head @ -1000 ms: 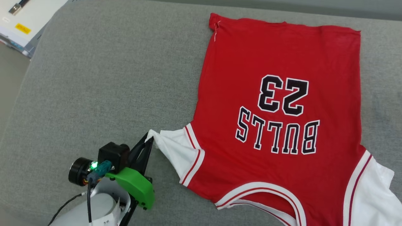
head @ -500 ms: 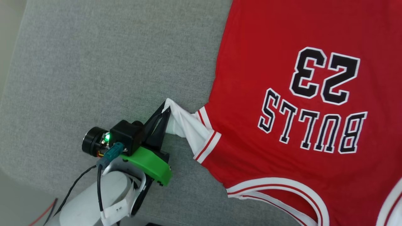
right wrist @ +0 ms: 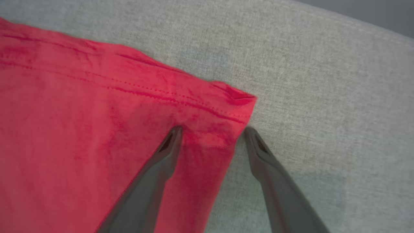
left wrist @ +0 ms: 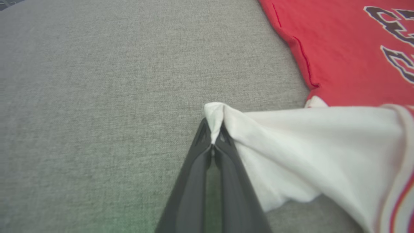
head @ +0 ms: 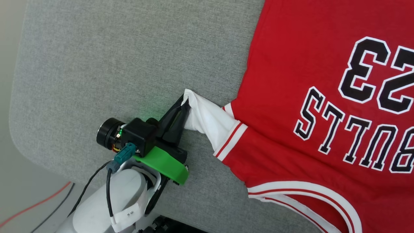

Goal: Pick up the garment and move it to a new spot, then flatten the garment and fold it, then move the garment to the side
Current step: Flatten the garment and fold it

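This looks like a robotics lab or test room rather than a home. A grey fabric-covered table (head: pixel 97 64) with a rounded corner stands on a pale bare floor (head: pixel 13 181), where a loose red cable (head: pixel 32 205) and black cable (head: pixel 55 210) trail. The left end effector (head: pixel 185 100) carries exposed wiring and a green plastic bracket.

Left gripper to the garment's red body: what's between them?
The white sleeve, its tip pinched by the left gripper, spans to the red body; clear in the head view.

garment (head: pixel 291 64): red, white sleeve, striped trim, black print | surface (head: pixel 97 64): grey
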Robot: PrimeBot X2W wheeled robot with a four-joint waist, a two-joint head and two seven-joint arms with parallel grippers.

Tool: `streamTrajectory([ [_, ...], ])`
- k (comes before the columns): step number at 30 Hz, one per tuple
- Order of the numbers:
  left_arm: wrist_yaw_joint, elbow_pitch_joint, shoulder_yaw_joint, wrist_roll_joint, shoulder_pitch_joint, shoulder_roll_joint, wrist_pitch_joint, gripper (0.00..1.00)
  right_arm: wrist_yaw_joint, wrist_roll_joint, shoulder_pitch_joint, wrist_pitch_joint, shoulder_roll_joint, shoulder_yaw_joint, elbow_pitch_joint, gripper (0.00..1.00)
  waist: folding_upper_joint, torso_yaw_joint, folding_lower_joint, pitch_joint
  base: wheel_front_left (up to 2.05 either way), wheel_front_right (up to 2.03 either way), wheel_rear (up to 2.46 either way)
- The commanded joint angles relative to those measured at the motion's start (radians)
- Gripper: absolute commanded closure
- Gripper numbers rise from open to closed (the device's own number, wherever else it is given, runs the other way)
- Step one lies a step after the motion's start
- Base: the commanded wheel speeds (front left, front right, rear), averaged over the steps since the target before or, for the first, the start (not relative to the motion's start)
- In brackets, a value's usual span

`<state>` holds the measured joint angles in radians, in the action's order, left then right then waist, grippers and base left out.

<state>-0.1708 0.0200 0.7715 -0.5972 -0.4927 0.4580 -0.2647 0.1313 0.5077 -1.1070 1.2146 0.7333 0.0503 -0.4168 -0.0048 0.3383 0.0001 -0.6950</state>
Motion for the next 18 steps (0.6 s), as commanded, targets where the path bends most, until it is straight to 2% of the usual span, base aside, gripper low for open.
streamTrajectory([
  [1, 0.003, 0.018, -0.006, 0.007, 0.0, -0.003, 0.003, 1.0, -0.001, 0.009, 0.068, 0.01, -0.012, 0.023, -0.026, 0.0, 0.0048, 0.01, -0.0001, -0.007, 0.0, 0.0, 0.0],
  [2, 0.007, 0.022, -0.008, 0.01, 0.002, -0.005, 0.003, 1.0, -0.001, 0.016, 0.081, 0.012, -0.009, 0.022, -0.029, 0.0, 0.0048, 0.009, -0.0001, -0.004, 0.0, 0.0, 0.0],
  [3, 0.011, 0.027, -0.01, 0.013, 0.004, -0.007, 0.003, 1.0, -0.001, 0.02, 0.092, 0.013, -0.003, 0.023, -0.029, 0.1, 0.0048, 0.008, -0.0001, -0.002, 0.0, 0.0, 0.0],
  [4, 0.014, 0.031, -0.012, 0.015, 0.006, -0.008, 0.003, 1.0, -0.001, 0.024, 0.099, 0.01, 0.001, 0.024, -0.026, 1.0, 0.0048, 0.006, -0.0001, 0.001, 0.0, 0.0, 0.0],
  [10, 0.029, 0.063, -0.024, 0.018, 0.021, -0.011, 0.003, 1.0, -0.001, 0.026, 0.089, -0.044, 0.013, 0.021, 0.003, 1.0, 0.0048, -0.017, -0.0001, 0.046, 0.0, 0.0, 0.0],
  [18, 0.035, 0.104, -0.046, 0.01, 0.079, -0.01, 0.003, 1.0, -0.001, 0.066, 0.106, -0.156, 0.042, 0.073, -0.002, 1.0, 0.0048, -0.063, -0.0001, 0.181, 0.0, 0.0, 0.0],
])
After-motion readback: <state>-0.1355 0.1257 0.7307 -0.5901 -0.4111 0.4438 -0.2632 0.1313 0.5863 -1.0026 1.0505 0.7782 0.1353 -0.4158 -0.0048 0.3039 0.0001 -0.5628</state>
